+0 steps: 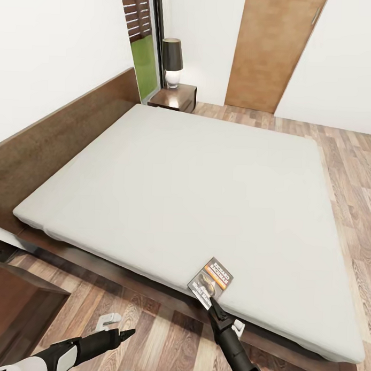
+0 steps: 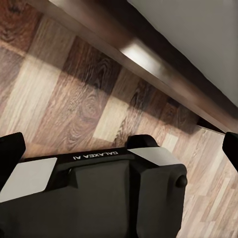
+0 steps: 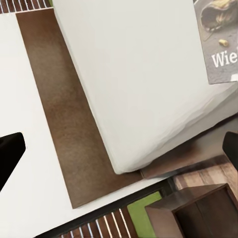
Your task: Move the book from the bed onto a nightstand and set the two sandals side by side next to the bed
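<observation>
The room is bright and evenly lit, with soft daylight coming from the window (image 1: 142, 45). The mattress (image 1: 196, 196) looks flat and pale, almost without shadows. A small glare shines on the bed frame (image 2: 144, 57) in the left wrist view. Straight lines lean at the head view's edges. The pictures are a little soft, not grainy.

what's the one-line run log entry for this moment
stage: reaching for book | right gripper: open, at book on bed near edge | left gripper: idle above floor | nightstand: far corner
</observation>
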Controlling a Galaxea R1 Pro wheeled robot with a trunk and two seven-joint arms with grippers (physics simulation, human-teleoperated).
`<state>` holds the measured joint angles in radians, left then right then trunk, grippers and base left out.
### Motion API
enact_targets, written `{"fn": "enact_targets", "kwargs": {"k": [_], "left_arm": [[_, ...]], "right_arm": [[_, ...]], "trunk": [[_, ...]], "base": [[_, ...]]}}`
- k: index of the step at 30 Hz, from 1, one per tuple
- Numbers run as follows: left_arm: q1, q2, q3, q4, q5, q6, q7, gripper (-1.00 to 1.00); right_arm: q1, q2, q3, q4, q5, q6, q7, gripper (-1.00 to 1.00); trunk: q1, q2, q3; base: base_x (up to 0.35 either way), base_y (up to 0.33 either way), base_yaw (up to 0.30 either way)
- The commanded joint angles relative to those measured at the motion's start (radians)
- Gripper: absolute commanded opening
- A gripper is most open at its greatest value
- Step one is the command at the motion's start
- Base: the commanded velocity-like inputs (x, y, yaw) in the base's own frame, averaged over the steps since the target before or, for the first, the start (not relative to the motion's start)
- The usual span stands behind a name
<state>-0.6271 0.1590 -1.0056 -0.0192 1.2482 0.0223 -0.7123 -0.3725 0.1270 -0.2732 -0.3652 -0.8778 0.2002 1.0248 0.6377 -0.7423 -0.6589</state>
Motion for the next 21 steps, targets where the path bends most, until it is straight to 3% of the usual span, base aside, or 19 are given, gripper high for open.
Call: {"fn": "enact_targets", "kwargs": {"k": [1, 9, 16, 21], "left_arm": [[0.000, 0.001, -0.008, -0.001, 0.010, 0.003, -0.003, 1.00], [0.000, 0.000, -0.008, -0.001, 0.010, 0.003, -0.004, 1.00], [0.000, 0.000, -0.008, -0.001, 0.010, 0.003, -0.004, 1.00], [0.000, 0.000, -0.008, -0.001, 0.010, 0.003, -0.005, 1.00]], "right_arm": [[0.000, 0.000, 0.000, 0.000, -0.007, 0.010, 0.003, 1.00], [0.000, 0.000, 0.002, 0.000, -0.007, 0.010, 0.002, 1.00], [0.000, 0.000, 0.002, 0.000, -0.007, 0.009, 0.002, 1.00], [0.000, 0.000, 0.002, 0.000, -0.007, 0.009, 0.001, 1.00]], "trunk": [[0.004, -0.008, -0.004], [0.035, -0.064, -0.029], [0.035, -0.064, -0.029], [0.050, -0.092, -0.041]], "base": [[0.000, 0.000, 0.000], [0.000, 0.000, 0.000], [0.000, 0.000, 0.000], [0.000, 0.000, 0.000]]}}
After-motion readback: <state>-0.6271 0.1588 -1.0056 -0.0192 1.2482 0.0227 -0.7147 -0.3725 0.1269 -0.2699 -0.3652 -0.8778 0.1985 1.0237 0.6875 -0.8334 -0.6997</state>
